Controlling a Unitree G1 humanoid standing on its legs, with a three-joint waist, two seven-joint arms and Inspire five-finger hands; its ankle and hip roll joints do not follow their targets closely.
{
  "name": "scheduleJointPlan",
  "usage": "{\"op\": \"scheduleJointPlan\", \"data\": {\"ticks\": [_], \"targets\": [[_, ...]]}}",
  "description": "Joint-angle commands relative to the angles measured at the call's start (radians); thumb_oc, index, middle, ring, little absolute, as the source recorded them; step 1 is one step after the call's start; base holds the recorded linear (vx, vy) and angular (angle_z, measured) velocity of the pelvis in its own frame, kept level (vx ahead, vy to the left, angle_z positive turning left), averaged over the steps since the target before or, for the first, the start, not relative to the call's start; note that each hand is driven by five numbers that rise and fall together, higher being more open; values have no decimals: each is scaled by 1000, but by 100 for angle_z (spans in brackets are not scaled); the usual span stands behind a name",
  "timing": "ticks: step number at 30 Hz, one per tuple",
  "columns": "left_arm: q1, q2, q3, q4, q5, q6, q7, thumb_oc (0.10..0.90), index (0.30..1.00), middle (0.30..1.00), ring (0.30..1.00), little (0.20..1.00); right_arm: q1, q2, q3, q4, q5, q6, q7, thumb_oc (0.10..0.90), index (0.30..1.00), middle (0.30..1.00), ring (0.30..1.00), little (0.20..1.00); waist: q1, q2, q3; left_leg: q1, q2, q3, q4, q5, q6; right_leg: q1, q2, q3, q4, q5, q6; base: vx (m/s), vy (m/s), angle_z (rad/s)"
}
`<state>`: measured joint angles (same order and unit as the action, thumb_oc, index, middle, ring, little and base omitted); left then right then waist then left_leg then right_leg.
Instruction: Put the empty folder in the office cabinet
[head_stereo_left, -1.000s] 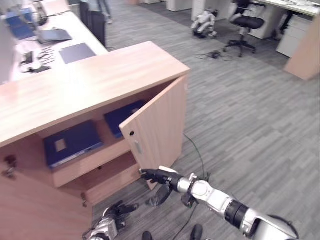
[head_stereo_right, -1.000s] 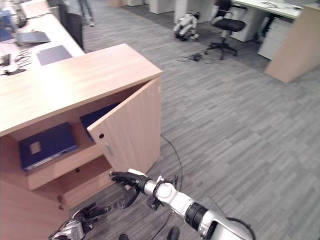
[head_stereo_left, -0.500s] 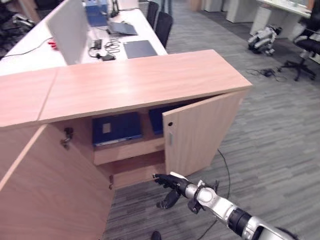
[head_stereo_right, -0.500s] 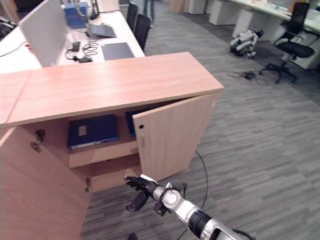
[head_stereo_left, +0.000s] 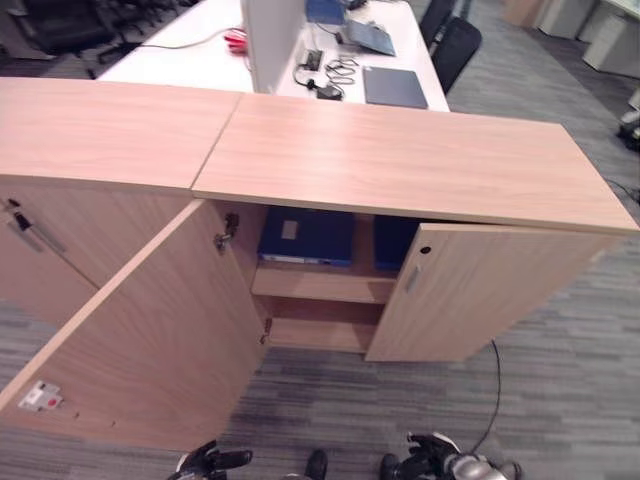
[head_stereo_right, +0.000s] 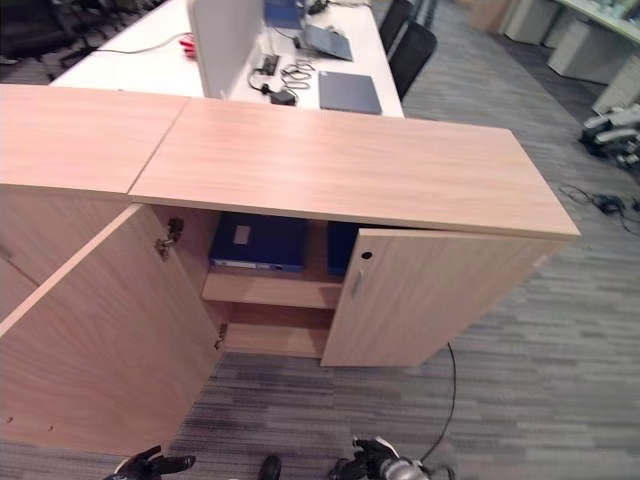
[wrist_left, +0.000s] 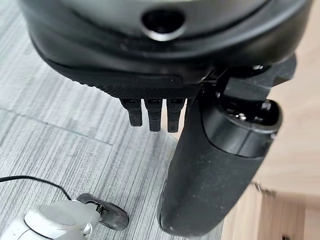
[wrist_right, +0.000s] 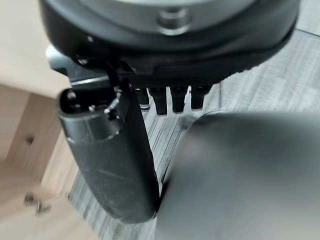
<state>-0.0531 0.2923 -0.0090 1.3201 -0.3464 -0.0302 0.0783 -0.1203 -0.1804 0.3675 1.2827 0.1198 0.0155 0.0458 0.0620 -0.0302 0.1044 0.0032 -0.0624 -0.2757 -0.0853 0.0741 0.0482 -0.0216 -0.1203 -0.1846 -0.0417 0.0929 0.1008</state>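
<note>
1. The office cabinet (head_stereo_left: 400, 160) has both doors standing open: the left door (head_stereo_left: 150, 330) swung wide, the right door (head_stereo_left: 480, 295) about half open. I judge the placing step done, since neither hand holds anything; what seems left is to shut the doors, which calls for a hand raised to a door's outer face and pushed inward.
2. On the cabinet's upper shelf (head_stereo_left: 320, 285) a dark blue folder (head_stereo_left: 305, 235) lies flat, with a pale label on its cover. A second blue folder (head_stereo_left: 395, 243) sits just beside it, partly hidden by the right door. Which is the empty one I cannot tell. The lower compartment looks bare.
3. The left hand (head_stereo_left: 205, 462) hangs low over the carpet (head_stereo_left: 560, 380), fingers relaxed and straight, holding nothing.
4. The right hand (head_stereo_left: 432, 460) hangs low too, fingers loosely extended and empty.
</note>
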Motion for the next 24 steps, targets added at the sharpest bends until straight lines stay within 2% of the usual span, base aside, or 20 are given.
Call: {"op": "scheduleJointPlan", "data": {"ticks": [1, 2, 3, 4, 5, 8, 11, 13, 14, 15, 16, 17, 18, 19, 20, 21, 22, 23, 24], "targets": [[-30, 33, -3, 3, 12, -28, -17, 800, 900, 900, 900, 900, -12, -30, 10, 31, -35, -2, -35, 800, 900, 900, 900, 900, 14, -7, -19, 29, 3, 105, 0, -96, -42, 6, -24, -18, 66, -100, 41, 64, -192, 38], [-23, 27, 2, -1, -1, -30, -21, 800, 900, 900, 900, 900, 1, -31, -10, 61, -39, -1, -42, 800, 900, 900, 900, 900, 19, -4, -18, 20, 14, 83, 3, -91, -61, 15, -16, -44, 54, -106, 36, 27, -122, 34], [-23, 27, 2, -1, -1, -30, -21, 800, 900, 900, 900, 900, 1, -31, -10, 62, -39, -1, -42, 800, 900, 900, 900, 900, 18, -4, -18, 20, 14, 81, 3, -91, -61, 16, -16, -45, 53, -106, 35, 36, -263, 31], [-13, 16, 6, 0, -16, -30, -27, 800, 900, 900, 900, 900, 23, -32, -32, 87, -36, -4, -45, 800, 900, 900, 900, 900, 24, 1, -12, 8, 26, 40, 4, -79, -83, 26, -9, -86, 49, -120, 25, 10, -143, 44], [-13, 16, 6, 0, -16, -30, -27, 800, 900, 900, 900, 900, 23, -32, -32, 87, -36, -4, -45, 800, 900, 900, 900, 900, 23, 1, -11, 8, 26, 40, 5, -79, -83, 27, -9, -86, 49, -120, 25, 21, -216, 69], [-1, -3, 9, 5, -35, -25, -35, 800, 900, 900, 900, 900, 48, -39, -58, 106, -29, -4, -52, 800, 900, 900, 900, 900, 33, 9, -1, -10, 42, -17, 3, -58, -110, 46, 0, -147, 45, -140, 11, 9, -193, 85], [8, -25, 8, 9, -58, -21, -44, 800, 900, 900, 900, 900, 78, -40, -67, 108, -18, -9, -54, 800, 900, 900, 900, 900, 52, 22, 28, -53, 70, -76, -2, -13, -159, 64, 22, -240, 42, -174, -16, -32, -243, 164], [12, -29, 7, 12, -63, -21, -45, 800, 900, 900, 900, 900, 80, -43, -71, 106, -8, -12, -56, 800, 900, 900, 900, 900, 54, 22, 33, -71, 79, -80, -2, -1, -170, 71, 29, -268, 34, -178, -22, -46, -133, 138], [-5, -34, 15, 19, -81, -23, -30, 800, 900, 900, 900, 900, 65, -62, -88, 90, 24, -18, -60, 800, 900, 900, 900, 900, 40, 19, 66, -120, 118, 91, 5, 47, -176, 82, 16, -313, 21, -174, -15, -43, -80, 55], [-13, -34, 23, 24, -84, -21, -26, 800, 900, 900, 900, 900, 57, -66, -88, 87, 31, -18, -58, 800, 900, 900, 900, 900, 36, 15, 75, -116, 154, 243, 10, 47, -172, 98, 12, -321, 11, -183, -6, -64, -48, 58], [-15, -35, 32, 24, -95, -18, -25, 800, 900, 900, 900, 900, 51, -67, -90, 87, 42, -16, -58, 800, 900, 900, 900, 900, 32, 16, 74, -116, 185, 362, 12, 54, -164, 106, 6, -344, 0, -174, -4, -4, -33, 48], [-15, -35, 33, 24, -95, -17, -25, 800, 900, 900, 900, 900, 50, -67, -89, 87, 42, -16, -58, 800, 900, 900, 900, 900, 34, 16, 75, -114, 186, 365, 12, 54, -164, 106, 7, -341, 0, -173, -4, -38, -12, 78], [-17, -31, 47, 25, -113, -15, -21, 800, 900, 900, 900, 900, 49, -67, -98, 93, 61, -14, -60, 800, 900, 900, 900, 900, 32, 25, 66, -110, 213, 439, 9, 58, -168, 115, 7, -364, -11, -170, -5, 10, -16, 74], [-19, -18, 71, 31, -122, -14, -14, 800, 900, 900, 900, 900, 51, -69, -129, 105, 103, -15, -60, 800, 900, 900, 900, 900, 22, 46, 45, -110, 251, 520, 2, 82, -183, 129, 10, -397, -21, -170, -10, 9, -17, 62], [-19, -18, 71, 31, -122, -14, -14, 800, 900, 900, 900, 900, 51, -69, -129, 105, 103, -15, -60, 800, 900, 900, 900, 900, 21, 46, 45, -110, 251, 520, 2, 82, -183, 129, 10, -397, -21, -170, -10, 36, 25, 67], [-32, 4, 99, 32, -136, -15, -4, 800, 900, 900, 900, 900, 64, -77, -165, 118, 134, -14, -59, 800, 900, 900, 900, 900, 7, 64, 31, -113, 291, 622, 0, 126, -200, 140, 2, -446, -20, -172, -17, 14, 30, 93], [-31, 4, 99, 32, -136, -15, -4, 800, 900, 900, 900, 900, 64, -77, -165, 118, 134, -14, -59, 800, 900, 900, 900, 900, 7, 64, 31, -113, 292, 622, 0, 127, -201, 140, 2, -446, -20, -173, -17, 32, 19, 128], [-38, 31, 132, 19, -155, -15, 2, 800, 900, 900, 900, 900, 87, -85, -194, 133, 141, -14, -61, 800, 900, 900, 900, 900, 4, 81, 20, -107, 322, 685, -1, 149, -204, 155, 5, -489, -16, -182, -29, 30, -19, 109], [-42, 46, 144, 13, -162, -16, 5, 800, 900, 900, 900, 900, 98, -88, -203, 138, 140, -11, -62, 800, 900, 900, 900, 900, 5, 86, 15, -108, 330, 701, 0, 161, -208, 162, 9, -503, -14, -185, -32, 41, -7, 90]]}}
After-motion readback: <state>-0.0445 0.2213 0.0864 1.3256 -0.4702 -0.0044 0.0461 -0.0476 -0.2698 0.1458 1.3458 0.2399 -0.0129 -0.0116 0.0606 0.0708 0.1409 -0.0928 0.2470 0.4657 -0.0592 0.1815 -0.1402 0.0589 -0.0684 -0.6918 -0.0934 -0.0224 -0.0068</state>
